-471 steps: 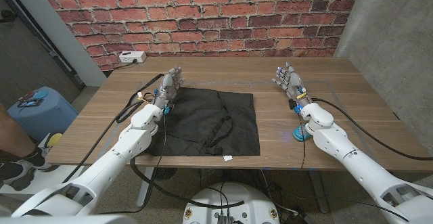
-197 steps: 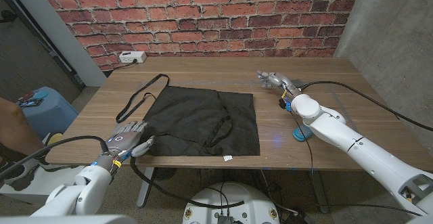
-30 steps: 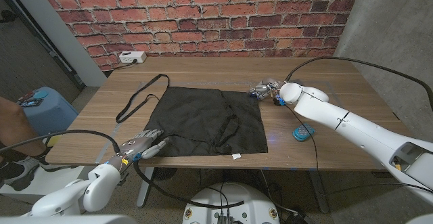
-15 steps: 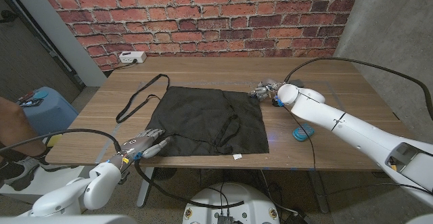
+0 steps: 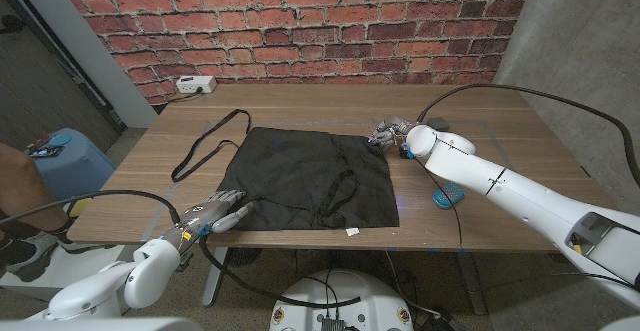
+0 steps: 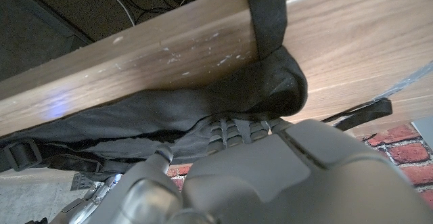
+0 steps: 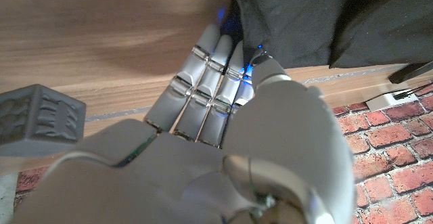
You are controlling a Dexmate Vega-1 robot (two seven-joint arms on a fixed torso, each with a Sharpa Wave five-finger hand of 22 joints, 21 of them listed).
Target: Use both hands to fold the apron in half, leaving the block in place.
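Spread flat, the black apron [image 5: 305, 178] covers the middle of the wooden desk [image 5: 500, 121], its neck strap [image 5: 205, 141] looping off toward the far left. Left hand [image 5: 212, 213] rests open at the near left corner, cloth bunched under its fingers [image 6: 233, 126]. Right hand [image 5: 392, 131] touches the far right corner; grip unclear. Blue block [image 5: 447, 195] sits right of the apron.

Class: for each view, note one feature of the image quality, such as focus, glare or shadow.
Head view: evenly lit and sharp, black apron showing little fold detail. Left wrist view: the near left hand is blurred. Right wrist view: blue glow at the right hand's fingers, shadow on the wooden table.
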